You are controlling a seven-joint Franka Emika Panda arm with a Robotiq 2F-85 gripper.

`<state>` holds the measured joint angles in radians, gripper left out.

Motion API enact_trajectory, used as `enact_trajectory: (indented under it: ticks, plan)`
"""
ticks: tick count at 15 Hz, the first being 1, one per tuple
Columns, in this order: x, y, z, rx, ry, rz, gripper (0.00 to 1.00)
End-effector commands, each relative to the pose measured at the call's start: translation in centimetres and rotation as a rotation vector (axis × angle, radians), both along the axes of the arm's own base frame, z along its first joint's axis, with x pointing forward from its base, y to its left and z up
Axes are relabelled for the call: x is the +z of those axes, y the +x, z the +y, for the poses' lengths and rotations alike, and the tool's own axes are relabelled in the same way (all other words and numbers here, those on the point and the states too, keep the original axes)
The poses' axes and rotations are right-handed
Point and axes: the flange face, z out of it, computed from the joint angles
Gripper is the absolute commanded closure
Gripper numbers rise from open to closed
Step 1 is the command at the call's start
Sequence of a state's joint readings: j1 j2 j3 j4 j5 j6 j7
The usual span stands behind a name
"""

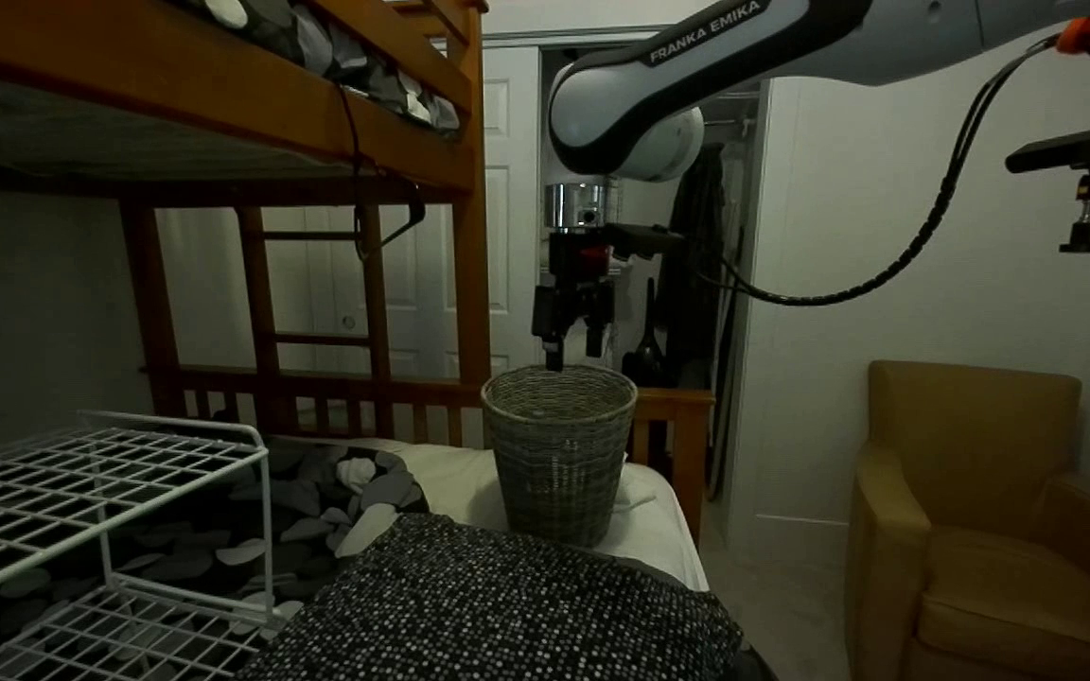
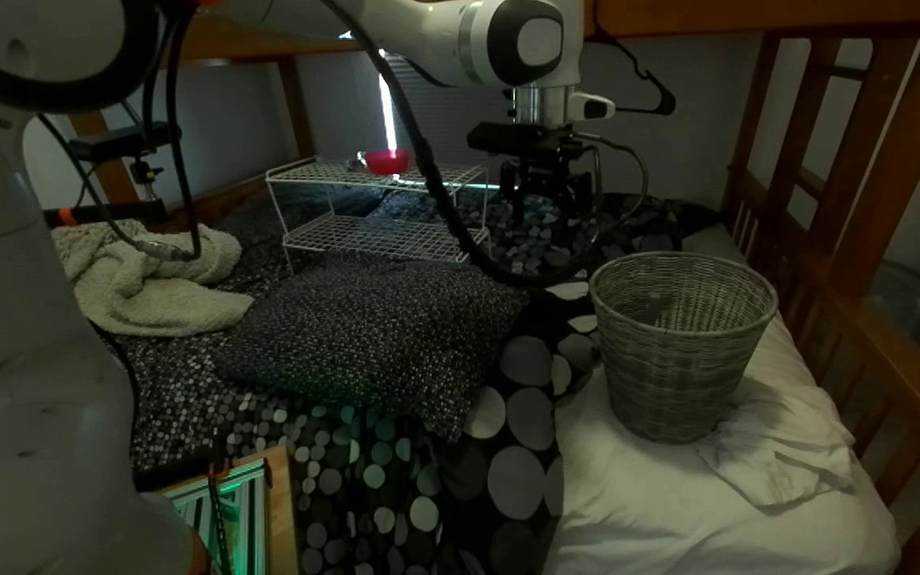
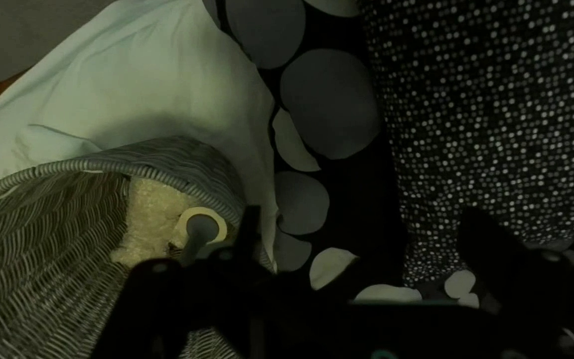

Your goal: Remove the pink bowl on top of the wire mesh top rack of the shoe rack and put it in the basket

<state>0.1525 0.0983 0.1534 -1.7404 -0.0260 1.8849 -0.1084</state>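
Observation:
The pink bowl [image 2: 386, 163] sits on the wire mesh top rack [image 2: 318, 172] of the white shoe rack in an exterior view. The rack also shows in an exterior view [image 1: 119, 473], where the bowl is out of view. The grey woven basket [image 1: 559, 473] stands on the bed and shows in an exterior view [image 2: 676, 383] and, in part, at the lower left of the wrist view [image 3: 112, 167]. My gripper [image 1: 574, 352] is open and empty, pointing down near the basket. In the wrist view its dark fingers [image 3: 361, 219] are spread wide apart.
A pale fluffy thing [image 3: 150, 219] and a grey object with a pale ring [image 3: 202, 227] show at the basket. A dark dotted pillow [image 2: 380, 335] lies before the rack. A hanger [image 1: 392, 227] hangs from the upper bunk. Wooden bunk posts [image 1: 472, 284] stand behind the basket.

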Motion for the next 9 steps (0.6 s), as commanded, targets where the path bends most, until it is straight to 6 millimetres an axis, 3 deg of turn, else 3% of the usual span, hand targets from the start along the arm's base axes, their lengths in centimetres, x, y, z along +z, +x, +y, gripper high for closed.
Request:
enact_trajectory:
  ticks: [1,4,6,9]
  plan:
    - [0.1,0.1,-0.2,0.0,-0.001,0.001,0.0]
    - [0.1,0.2,-0.3,0.004,-0.001,0.0,0.0]
    - [0.2,0.1,4.1,0.087,-0.013,-0.037,0.0]
    - [2.0,-2.1,12.5,0.26,0.016,-0.096,0.0]
